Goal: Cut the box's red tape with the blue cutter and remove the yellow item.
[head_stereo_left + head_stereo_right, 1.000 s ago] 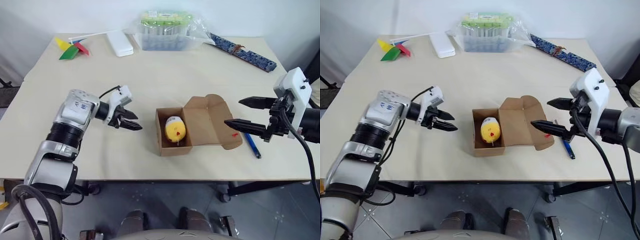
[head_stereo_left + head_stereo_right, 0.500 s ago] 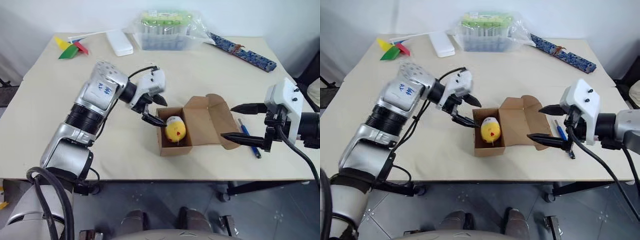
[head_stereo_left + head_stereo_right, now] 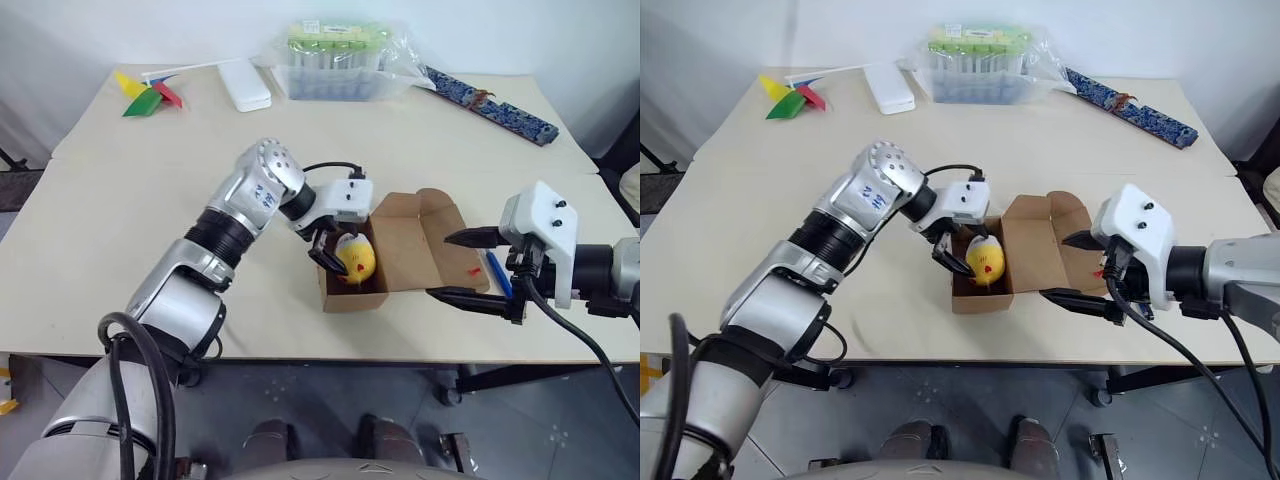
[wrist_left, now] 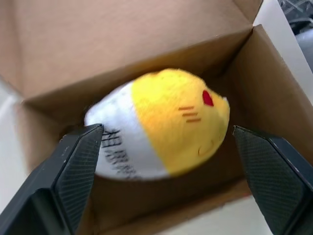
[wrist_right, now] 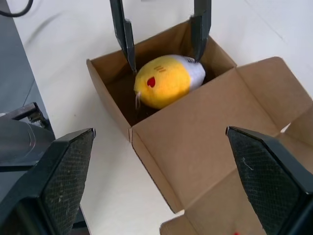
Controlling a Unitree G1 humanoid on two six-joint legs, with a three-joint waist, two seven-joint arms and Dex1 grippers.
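Beige table (image 3: 120, 200), box (image 3: 352, 292) open near centre with egg (image 3: 355, 258) inside, left gripper (image 3: 330, 247) spread around it: sink both fingers past its middle, squeeze gently, lift straight up; right gripper (image 3: 462, 268) spread, empty, right of box.

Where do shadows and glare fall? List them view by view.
Left wrist view: the box is dark on its floor under the yellow toy. Right wrist view: shadow pools inside the box beside the toy. Left eye view: soft, even light on the table, bright glints on the plastic bag.
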